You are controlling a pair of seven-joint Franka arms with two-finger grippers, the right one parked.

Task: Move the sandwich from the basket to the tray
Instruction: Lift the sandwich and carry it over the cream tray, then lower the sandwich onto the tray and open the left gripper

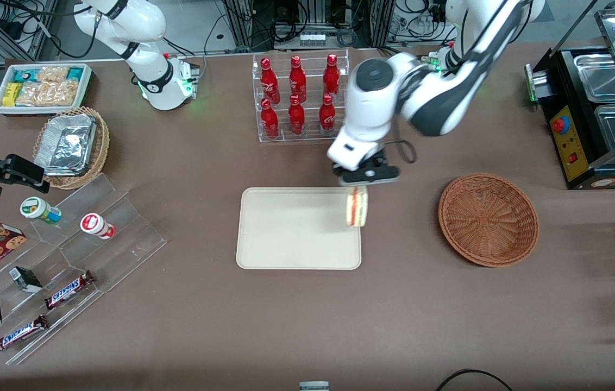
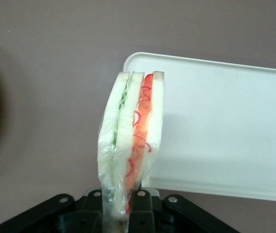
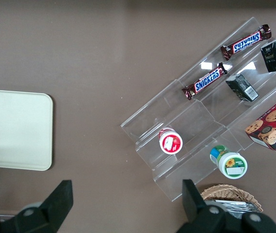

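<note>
While the gripper (image 1: pixel 362 184) is clamped on the sandwich (image 1: pixel 357 207), the wedge hangs above the tray (image 1: pixel 296 239) at its edge nearest the basket (image 1: pixel 488 219) — both lie apart on the brown counter (image 1: pixel 307 326) — bottle rack (image 1: pixel 302 98) farther from the camera

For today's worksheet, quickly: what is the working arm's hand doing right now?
Left arm's hand: closed on the sandwich, holding it over the tray's edge nearest the basket.

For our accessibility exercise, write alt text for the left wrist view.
The gripper holds a wrapped sandwich upright, jaws shut on its end, above the edge of a bare cream tray on a brown table.
</note>
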